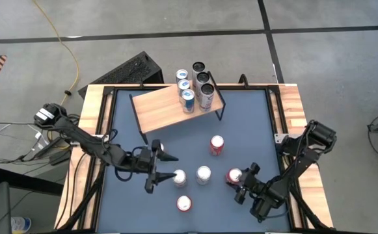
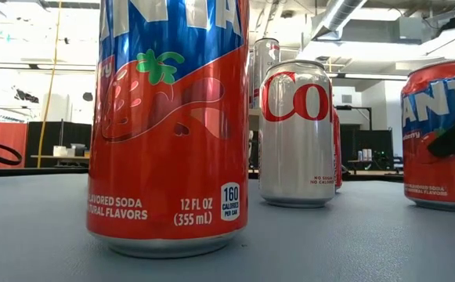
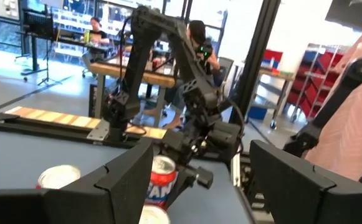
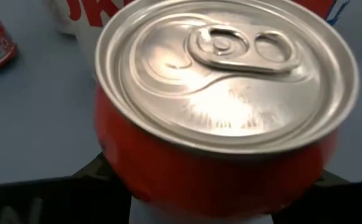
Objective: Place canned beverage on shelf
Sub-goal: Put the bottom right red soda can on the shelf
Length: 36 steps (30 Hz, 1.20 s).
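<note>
Over at the far side of the blue table (image 1: 254, 123), the shelf (image 1: 169, 107) sits with its long board slightly askew to the table edge, six upright cans (image 1: 196, 88) clustered at its right end. Five more cans stand loose on the mat. The right gripper (image 1: 239, 181) has its fingers on either side of a red strawberry soda can (image 1: 233, 175), which stands upright; its wrist camera fills with that can's silver lid (image 4: 227, 74) and shows dark fingers hugging both flanks, clamped on it. From above, the left gripper (image 1: 162, 166) hovers with fingers spread apart beside a silver can (image 1: 179, 177), not touching it. Only the table-level camera reads the labels: a strawberry soda (image 2: 168, 125) close up, a silver cola can (image 2: 296, 133) behind.
</note>
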Available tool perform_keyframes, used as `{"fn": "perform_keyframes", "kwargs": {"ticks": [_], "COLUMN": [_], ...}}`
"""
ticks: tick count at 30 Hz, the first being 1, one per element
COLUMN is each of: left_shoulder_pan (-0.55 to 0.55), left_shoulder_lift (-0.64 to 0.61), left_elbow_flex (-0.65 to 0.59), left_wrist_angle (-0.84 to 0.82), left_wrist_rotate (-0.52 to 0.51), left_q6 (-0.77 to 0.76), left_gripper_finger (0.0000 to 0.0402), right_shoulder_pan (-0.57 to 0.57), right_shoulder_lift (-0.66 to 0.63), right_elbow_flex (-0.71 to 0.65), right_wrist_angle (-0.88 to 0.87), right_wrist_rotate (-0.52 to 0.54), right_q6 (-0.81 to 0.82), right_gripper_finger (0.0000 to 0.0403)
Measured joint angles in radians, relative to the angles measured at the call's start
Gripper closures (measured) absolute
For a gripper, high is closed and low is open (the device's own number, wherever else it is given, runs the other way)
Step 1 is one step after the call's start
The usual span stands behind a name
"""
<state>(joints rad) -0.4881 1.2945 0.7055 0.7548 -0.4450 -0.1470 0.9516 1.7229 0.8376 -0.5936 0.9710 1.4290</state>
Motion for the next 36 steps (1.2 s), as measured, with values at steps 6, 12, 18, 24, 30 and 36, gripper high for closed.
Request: {"fn": "perform_keyframes", "kwargs": {"ticks": [6, 12, 18, 24, 30, 36], "left_shoulder_pan": [0.061, 0.100, 0.102, 0.101, 0.109, 0.135], "left_shoulder_lift": [0.000, 0.008, 0.152, 0.379, 0.601, 0.669], "left_elbow_flex": [0.001, 0.211, 0.571, 0.922, 1.231, 1.307], "left_wrist_angle": [-0.058, -0.519, -0.981, -1.172, -1.446, -1.438], "left_wrist_rotate": [0.153, 0.246, 0.260, 0.427, 0.415, 0.387], "left_q6": [-0.051, 0.042, 0.196, 0.333, 0.420, 0.475], "left_gripper_finger": [0.0143, 0.0143, 0.0140, 0.0131, 0.0129, 0.0129], "right_shoulder_pan": [0.016, -0.021, -0.059, -0.121, -0.144, -0.129], "right_shoulder_lift": [-0.021, -0.077, -0.154, -0.186, -0.186, -0.186], "right_elbow_flex": [0.074, 0.177, 0.262, 0.281, 0.281, 0.281], "right_wrist_angle": [-0.008, -0.023, -0.030, -0.030, 0.000, 0.005], "right_wrist_rotate": [-0.041, -0.101, -0.107, -0.142, -0.178, -0.188], "right_q6": [-0.125, -0.360, -0.577, -0.685, -0.744, -0.756], "right_gripper_finger": [0.0159, 0.0159, 0.0159, 0.0159, 0.0159, 0.0159]}}
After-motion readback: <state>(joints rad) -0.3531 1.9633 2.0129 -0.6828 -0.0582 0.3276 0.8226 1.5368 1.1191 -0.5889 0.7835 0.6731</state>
